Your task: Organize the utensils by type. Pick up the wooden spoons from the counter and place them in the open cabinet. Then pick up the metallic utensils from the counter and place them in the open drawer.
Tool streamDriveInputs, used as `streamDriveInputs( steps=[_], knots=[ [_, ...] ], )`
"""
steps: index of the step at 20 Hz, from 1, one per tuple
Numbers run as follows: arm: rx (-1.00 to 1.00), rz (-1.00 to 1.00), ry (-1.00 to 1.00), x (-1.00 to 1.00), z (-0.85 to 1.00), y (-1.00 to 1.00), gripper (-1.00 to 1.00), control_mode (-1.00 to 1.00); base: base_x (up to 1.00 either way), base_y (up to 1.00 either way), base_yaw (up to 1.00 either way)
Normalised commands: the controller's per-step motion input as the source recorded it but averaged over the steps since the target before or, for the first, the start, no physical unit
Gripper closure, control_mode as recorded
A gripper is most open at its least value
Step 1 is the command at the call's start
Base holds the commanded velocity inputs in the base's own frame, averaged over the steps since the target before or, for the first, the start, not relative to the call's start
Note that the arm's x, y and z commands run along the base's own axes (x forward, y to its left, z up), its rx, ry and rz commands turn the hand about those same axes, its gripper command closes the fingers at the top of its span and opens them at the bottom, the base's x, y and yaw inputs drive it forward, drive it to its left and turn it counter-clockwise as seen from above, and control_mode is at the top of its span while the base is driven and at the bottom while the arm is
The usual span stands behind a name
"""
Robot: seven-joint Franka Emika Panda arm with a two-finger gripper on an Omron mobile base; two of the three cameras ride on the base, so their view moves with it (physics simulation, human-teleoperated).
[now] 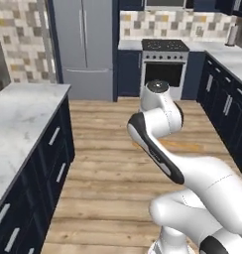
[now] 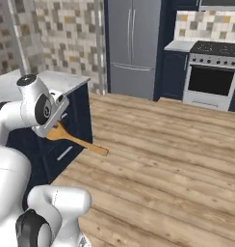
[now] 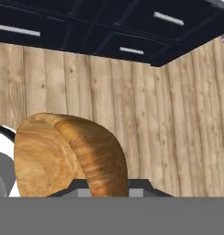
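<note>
Left base view: white arm folded over a wooden floor, marble table (image 1: 24, 114) at left above navy base cabinets, steel fridge (image 1: 83, 44) and oven (image 1: 165, 69) at the far wall. An orange-brown sliver beside the forearm may be the spoon handle; too small to tell.

Right base view: end effector (image 2: 56, 124) at the left, just beside the corner of the table (image 2: 66, 81), clamped on a wooden spoon (image 2: 76, 139). Spoon bowl sits at the end effector; handle runs out to the right and slightly downward, free end hanging over the floor. Long axis lies roughly level, crosswise to the hand.

Hand view: spoon bowl (image 3: 70, 153) large and close between the fingertips (image 3: 137, 186), jaws drawn in on it. Beyond, floor planks and navy base cabinets with silver handles (image 3: 17, 31).

Judgement: first spoon is in transit. The open cabinet is an upper unit, so the coming move likely calls for raising the hand and feeding the spoon in handle-first or bowl-first along its long axis.
</note>
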Motion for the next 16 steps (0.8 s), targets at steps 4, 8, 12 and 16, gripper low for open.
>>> streamDriveInputs(
  steps=[4,8,12,16],
  knots=[
    [0.00,0.00,0.00,0.00,0.00,0.00,1.00,1.00,0.82,0.00,-0.28],
    [0.00,0.00,0.00,0.00,0.00,0.00,1.00,1.00,0.97,0.00,-0.04],
    [0.00,0.00,0.00,0.00,0.00,0.00,1.00,1.00,0.95,-0.01,-0.05],
    [0.00,0.00,0.00,0.00,0.00,0.00,1.00,1.00,0.94,-0.06,-0.04]
  ],
)
